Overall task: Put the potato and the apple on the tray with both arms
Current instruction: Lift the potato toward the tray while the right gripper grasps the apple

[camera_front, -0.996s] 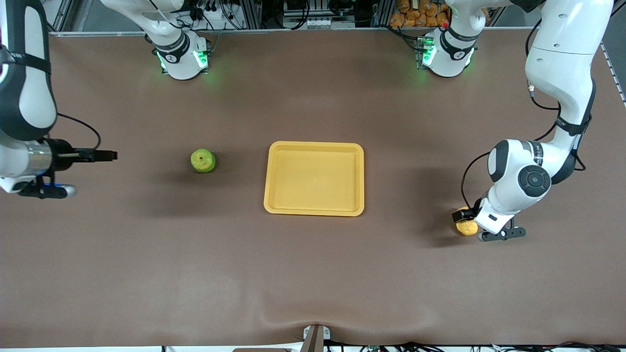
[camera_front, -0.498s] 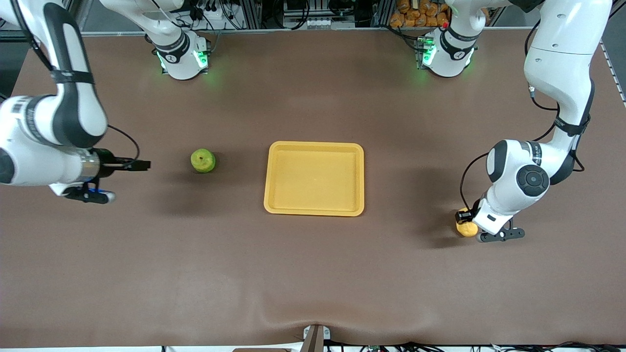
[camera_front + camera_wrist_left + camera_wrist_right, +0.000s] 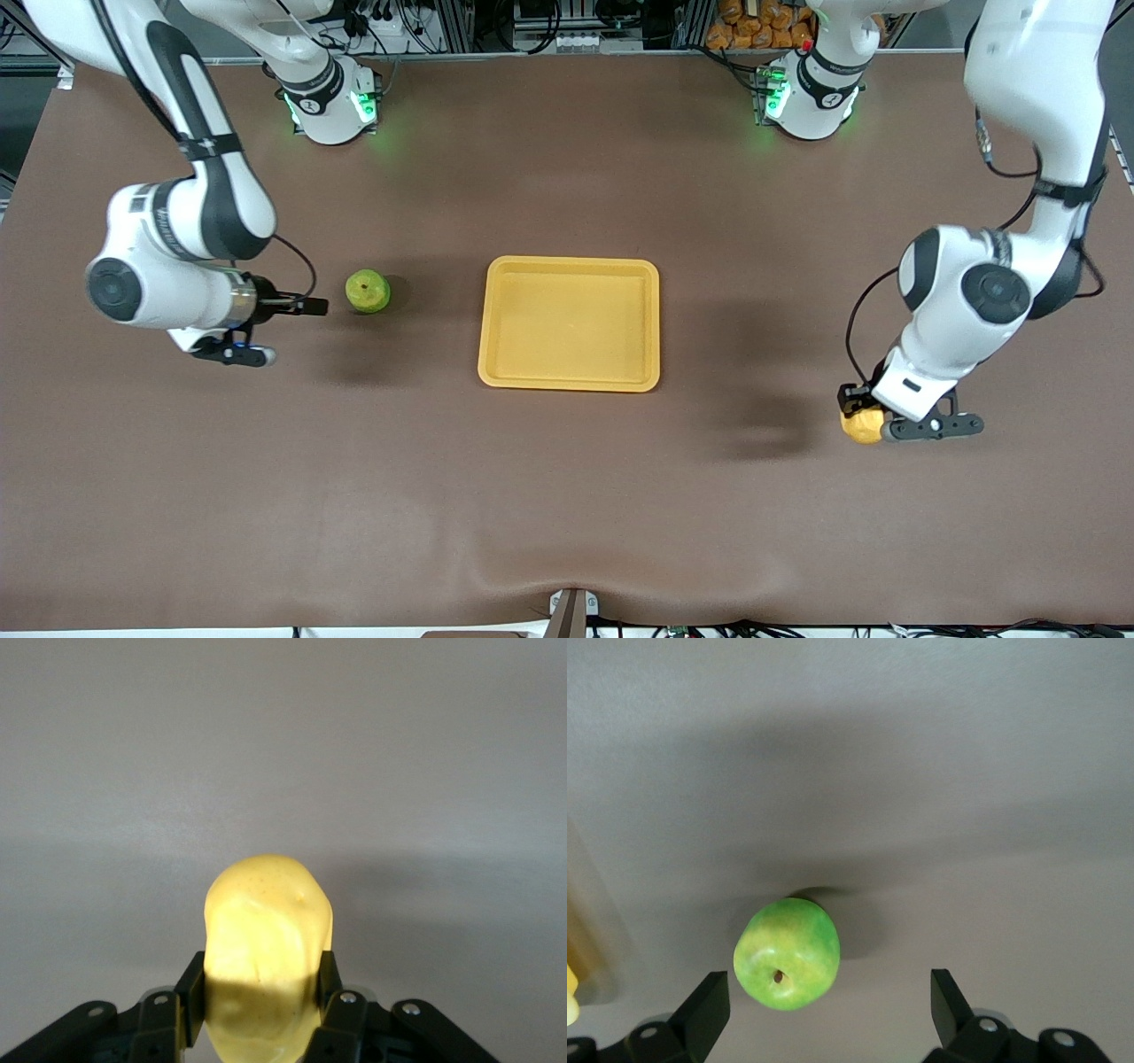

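left gripper [image 3: 861, 416] pinches the potato [image 3: 863, 426] above the counter [image 3: 567, 496]; right gripper [image 3: 306, 307], fingers spread, beside the apple [image 3: 367, 291].

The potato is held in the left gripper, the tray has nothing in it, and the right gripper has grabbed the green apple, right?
Not quite. The right gripper hasn't grabbed the apple: the right wrist view shows its fingers spread wide, with the apple on the table and nothing touching it. The rest is right: the left gripper is shut on the potato, and the tray has nothing in it.
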Action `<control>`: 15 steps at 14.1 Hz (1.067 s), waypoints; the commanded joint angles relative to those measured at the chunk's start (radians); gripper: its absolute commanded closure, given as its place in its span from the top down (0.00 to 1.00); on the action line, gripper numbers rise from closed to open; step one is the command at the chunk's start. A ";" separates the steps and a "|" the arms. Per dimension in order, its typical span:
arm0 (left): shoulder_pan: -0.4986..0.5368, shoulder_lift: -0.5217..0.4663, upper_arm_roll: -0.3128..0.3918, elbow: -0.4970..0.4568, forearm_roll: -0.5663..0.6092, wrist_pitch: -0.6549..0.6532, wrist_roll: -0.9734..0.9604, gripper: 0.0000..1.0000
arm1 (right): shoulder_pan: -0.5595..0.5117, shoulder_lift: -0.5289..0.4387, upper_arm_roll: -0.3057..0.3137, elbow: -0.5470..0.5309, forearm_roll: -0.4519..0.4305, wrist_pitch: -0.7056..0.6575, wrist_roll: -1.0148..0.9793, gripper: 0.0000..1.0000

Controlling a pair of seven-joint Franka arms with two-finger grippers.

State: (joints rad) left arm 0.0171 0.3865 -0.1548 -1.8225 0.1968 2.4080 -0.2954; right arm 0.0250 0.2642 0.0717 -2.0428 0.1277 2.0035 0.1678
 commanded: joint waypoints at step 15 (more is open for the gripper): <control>-0.069 -0.078 -0.322 0.186 0.004 -0.408 -0.354 0.00 | 0.001 -0.030 0.132 -0.240 -0.003 0.264 0.081 1.00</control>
State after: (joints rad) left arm -0.0161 0.2734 -0.4704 -1.6924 0.1967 2.0248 -0.5567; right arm 0.0285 0.2640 0.1991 -2.2310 0.1292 2.2300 0.2339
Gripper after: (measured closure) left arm 0.480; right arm 0.000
